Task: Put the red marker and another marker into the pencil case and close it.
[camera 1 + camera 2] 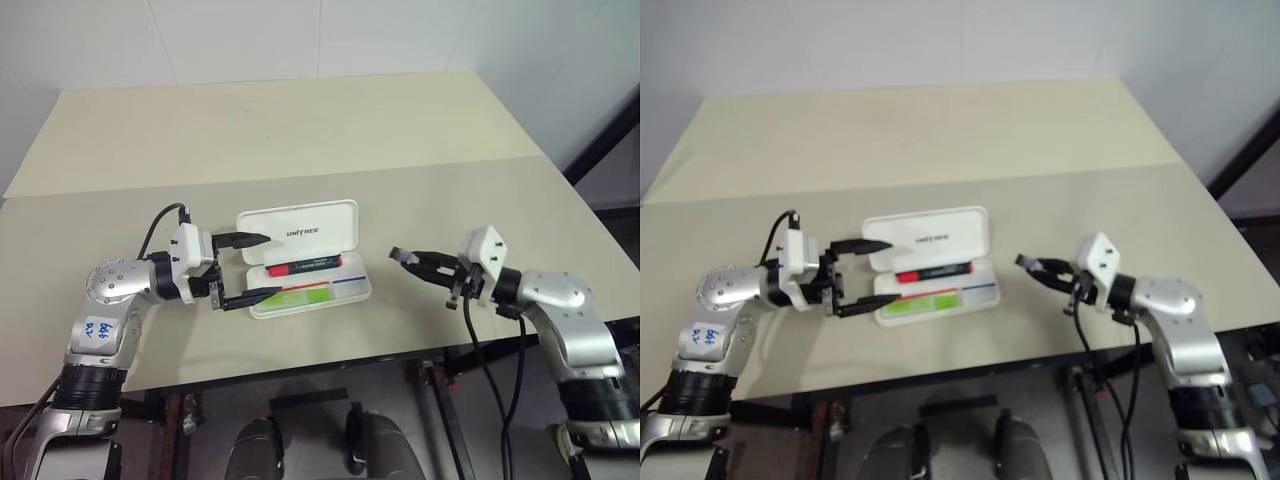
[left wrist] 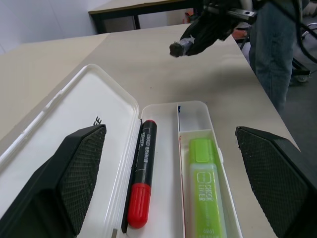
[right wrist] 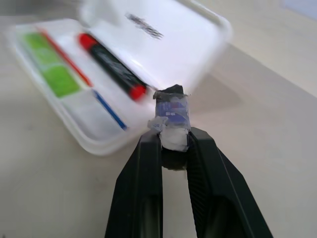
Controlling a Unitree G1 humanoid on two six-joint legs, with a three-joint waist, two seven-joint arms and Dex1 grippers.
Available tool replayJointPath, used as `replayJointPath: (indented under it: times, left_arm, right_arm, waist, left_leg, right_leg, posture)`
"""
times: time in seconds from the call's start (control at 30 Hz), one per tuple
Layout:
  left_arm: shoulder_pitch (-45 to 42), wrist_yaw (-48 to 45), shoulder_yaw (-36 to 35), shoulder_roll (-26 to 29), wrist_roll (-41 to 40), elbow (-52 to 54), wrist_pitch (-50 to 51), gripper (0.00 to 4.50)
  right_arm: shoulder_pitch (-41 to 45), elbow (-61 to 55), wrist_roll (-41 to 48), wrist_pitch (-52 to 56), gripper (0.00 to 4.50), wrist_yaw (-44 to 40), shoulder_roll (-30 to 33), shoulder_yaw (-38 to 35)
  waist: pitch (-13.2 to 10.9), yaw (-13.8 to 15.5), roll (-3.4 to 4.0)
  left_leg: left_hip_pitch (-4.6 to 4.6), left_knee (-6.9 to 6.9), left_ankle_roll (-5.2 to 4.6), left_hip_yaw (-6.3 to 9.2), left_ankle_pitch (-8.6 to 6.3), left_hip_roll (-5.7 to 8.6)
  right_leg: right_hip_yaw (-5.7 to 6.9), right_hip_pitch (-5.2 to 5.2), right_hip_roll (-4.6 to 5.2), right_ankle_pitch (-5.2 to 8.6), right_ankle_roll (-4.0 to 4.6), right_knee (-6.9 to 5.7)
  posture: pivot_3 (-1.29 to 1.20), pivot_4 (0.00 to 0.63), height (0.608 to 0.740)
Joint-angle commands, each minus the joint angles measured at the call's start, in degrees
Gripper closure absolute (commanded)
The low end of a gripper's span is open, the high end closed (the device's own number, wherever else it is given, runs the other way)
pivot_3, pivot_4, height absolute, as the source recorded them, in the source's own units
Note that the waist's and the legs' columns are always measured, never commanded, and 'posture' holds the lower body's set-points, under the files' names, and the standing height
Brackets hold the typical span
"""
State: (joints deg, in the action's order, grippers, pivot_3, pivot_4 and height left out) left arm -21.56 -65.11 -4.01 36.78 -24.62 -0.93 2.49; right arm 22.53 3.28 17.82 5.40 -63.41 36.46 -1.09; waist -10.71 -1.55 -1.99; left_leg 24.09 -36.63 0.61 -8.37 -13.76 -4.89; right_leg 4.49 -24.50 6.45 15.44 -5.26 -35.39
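Observation:
The white pencil case (image 1: 300, 222) lies open on the table, lid tilted back. In its tray rest the red marker (image 1: 305, 266), black with red ends, and the bright green marker (image 1: 300, 297) in the front compartment. My left gripper (image 1: 270, 265) is open, level, its fingers on either side of the case's left end. To the right of the case and apart from it, my right gripper (image 1: 402, 256) hovers above the table, shut on a small grey stubby piece (image 3: 171, 116) with a printed label, pointing toward the case.
The beige table (image 1: 480, 200) stretches far behind the case, with a seam across it. Its front edge runs just below both arms. In the left wrist view a person's legs in jeans (image 2: 272, 54) stand past the table's edge, near another dark-legged table (image 2: 138, 10).

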Motion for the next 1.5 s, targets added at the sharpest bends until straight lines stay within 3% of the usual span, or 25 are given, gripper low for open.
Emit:
replayJointPath:
  times: [0.03,0.17,0.37,0.9,0.93,1.23,1.27,1.5]
  left_arm:
    - [-0.1,0.12,-0.99,0.91,0.14,1.47,-0.66,0.0]
    - [0.22,0.49,-1.22,0.9,-0.01,1.93,-0.52,0.0]
    - [0.87,1.1,-1.91,1.37,-0.2,2.61,-0.42,0.0]
    - [3.14,2.99,-3.54,2.56,-0.56,5.56,0.7,0.0]
    - [3.13,3.03,-3.58,2.61,-0.56,5.59,0.72,0.0]
    - [3.0,3.28,-3.74,2.85,-0.61,5.53,0.72,0.0]
    - [2.89,3.29,-3.68,2.84,-0.58,5.47,0.73,0.0]
    - [2.96,4.0,-4.03,2.42,-0.75,5.62,0.89,0.0]
  right_arm:
    - [5.27,6.11,0.56,-4.36,4.16,-8.05,0.12,2.71]
    - [11.01,14.23,-1.43,-8.78,4.16,-14.99,-1.77,7.28]
    - [16.22,22.5,-3.99,-12.8,4.16,-18.68,-4.94,10.37]
    - [22.38,34.48,-9.84,-20.98,4.16,-18.85,-9.87,12.37]
    - [22.73,35.21,-10.28,-22.35,3.41,-18.34,-9.97,12.22]
    - [26.75,37.33,-8.82,-23.36,0.22,-19.43,-10.9,11.01]
    - [27.1,36.94,-8.47,-22.99,0.01,-19.57,-10.96,10.85]
    - [23.16,23.19,-0.23,-12.68,0.01,-19.9,-8.39,6.55]
  waist:
    - [0.0,0.07,0.0]
    - [-0.01,0.01,0.01]
    - [-0.02,-0.07,0.04]
    - [-0.03,-0.1,0.06]
    - [-0.03,-0.12,0.06]
    - [-0.04,-0.18,0.07]
    - [-0.04,-0.18,0.07]
    - [-0.06,0.05,0.11]
  left_leg:
    - [0.01,-0.01,0.0,-0.01,0.0,0.0]
    - [0.04,-0.13,0.01,-0.03,-0.02,0.0]
    - [0.05,-0.35,0.02,-0.03,-0.04,-0.03]
    - [0.06,-0.38,0.15,-0.06,-0.06,-0.05]
    - [0.06,-0.38,0.16,-0.06,-0.05,-0.05]
    - [0.05,-0.37,0.18,-0.07,-0.05,-0.06]
    - [0.05,-0.37,0.19,-0.07,-0.05,-0.06]
    - [0.08,-0.37,0.21,-0.08,-0.07,-0.08]
  right_leg:
    - [0.0,0.0,0.0,0.0,0.0,0.0]
    - [0.0,0.0,0.02,0.0,-0.02,-0.01]
    - [-0.02,0.0,0.03,-0.01,-0.03,-0.17]
    - [-0.03,-0.02,0.04,0.0,-0.01,-0.19]
    - [-0.03,-0.03,0.03,0.01,-0.01,-0.19]
    - [-0.03,-0.03,0.03,0.01,0.0,-0.2]
    - [-0.03,-0.04,0.03,0.01,0.0,-0.2]
    - [-0.02,-0.05,0.05,0.01,0.0,-0.2]
  posture:
    - [0.0,0.15,0.74]
    - [0.0,0.15,0.74]
    - [0.0,0.15,0.74]
    - [0.0,0.15,0.74]
    - [0.0,0.15,0.74]
    - [0.0,0.15,0.74]
    - [0.0,0.15,0.74]
    - [0.0,0.15,0.74]
